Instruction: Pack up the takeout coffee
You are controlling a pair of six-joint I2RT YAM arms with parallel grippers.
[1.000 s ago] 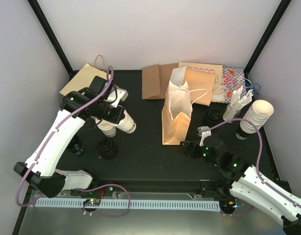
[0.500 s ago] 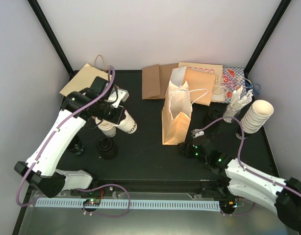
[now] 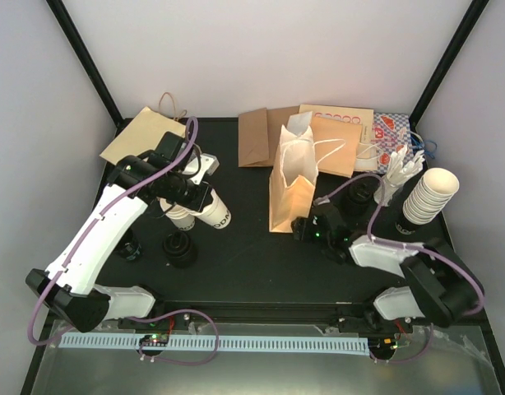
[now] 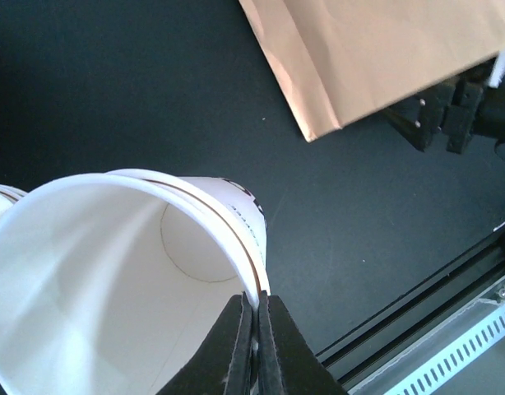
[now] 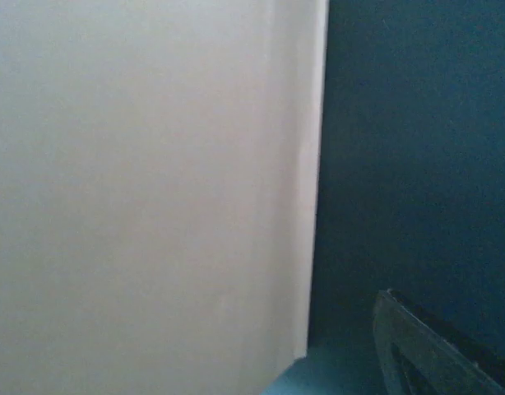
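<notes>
No cup with a black lid shows. My left gripper (image 3: pixel 203 200) is shut on the rim of a lidless cream-white paper cup (image 3: pixel 215 214) and holds it tilted over the left of the table. In the left wrist view the fingertips (image 4: pixel 257 309) pinch the rim, and the cup (image 4: pixel 113 271) looks like two nested cups. A second lidless cup (image 3: pixel 180 217) shows just beside it. A brown paper bag (image 3: pixel 292 185) stands open in the middle. My right gripper (image 3: pixel 303 229) is low at the bag's near right base. The bag wall (image 5: pixel 137 181) fills its view, and only one finger (image 5: pixel 433 354) shows, far to the right.
Black lid stacks sit at the left (image 3: pixel 180 247), far left (image 3: pixel 129 245) and right (image 3: pixel 357 196). A tall stack of lidless cups (image 3: pixel 429 193) and white stirrers (image 3: pixel 398 177) stand at the right. Flat paper bags (image 3: pixel 339 136) lie along the back, another at the back left (image 3: pixel 141 132).
My right arm has swung forward and left, bringing its gripper up to the bag's base. The bag has shifted slightly left. My left gripper has barely moved with the cup.
</notes>
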